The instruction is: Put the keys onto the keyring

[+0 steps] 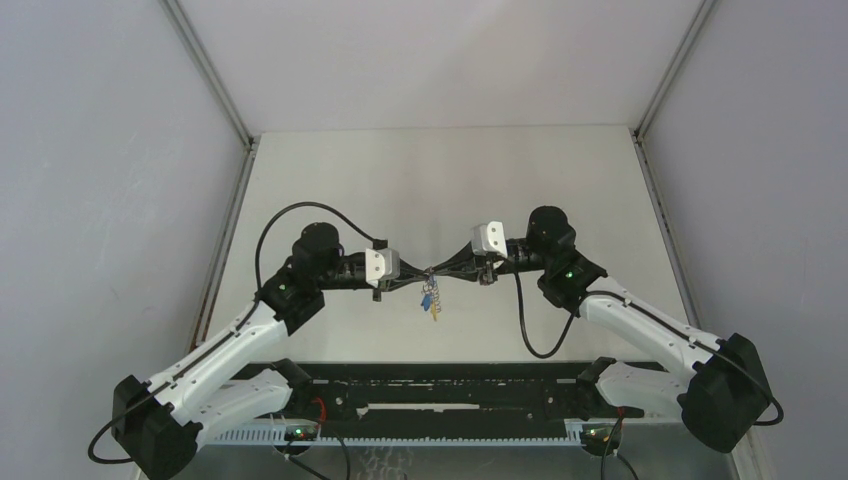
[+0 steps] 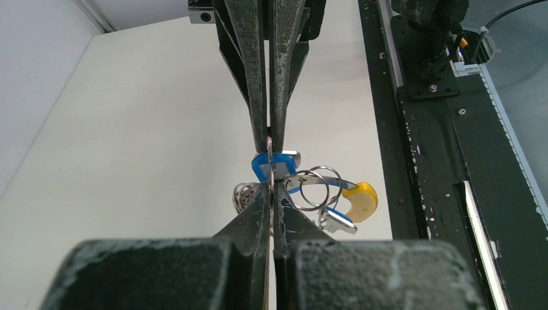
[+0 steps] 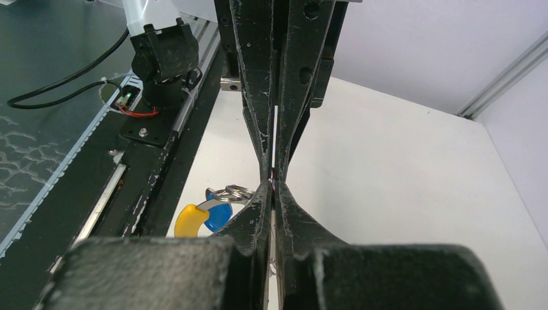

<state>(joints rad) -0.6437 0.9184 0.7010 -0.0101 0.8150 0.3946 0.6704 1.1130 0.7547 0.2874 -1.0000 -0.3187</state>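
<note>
My two grippers meet tip to tip above the middle of the table. The left gripper (image 1: 421, 275) (image 2: 272, 185) is shut on a thin wire loop of the keyring (image 2: 314, 188), which I see edge-on between its jaws. The right gripper (image 1: 444, 268) (image 3: 273, 187) is shut on the same loop from the opposite side. Below the tips hangs the rest of the keyring (image 1: 432, 300), with its yellow curved section (image 2: 360, 201) (image 3: 187, 221). A blue-headed key (image 2: 279, 164) sits right at the pinched loop. Another key (image 2: 337, 220) dangles lower on the rings. A blue head (image 3: 220, 215) shows beside the yellow piece.
The white table (image 1: 450, 190) is walled by grey panels at the back and sides. A black rail with the arm bases (image 1: 440, 395) runs along the near edge. A black cable (image 1: 530, 330) loops down from the right wrist.
</note>
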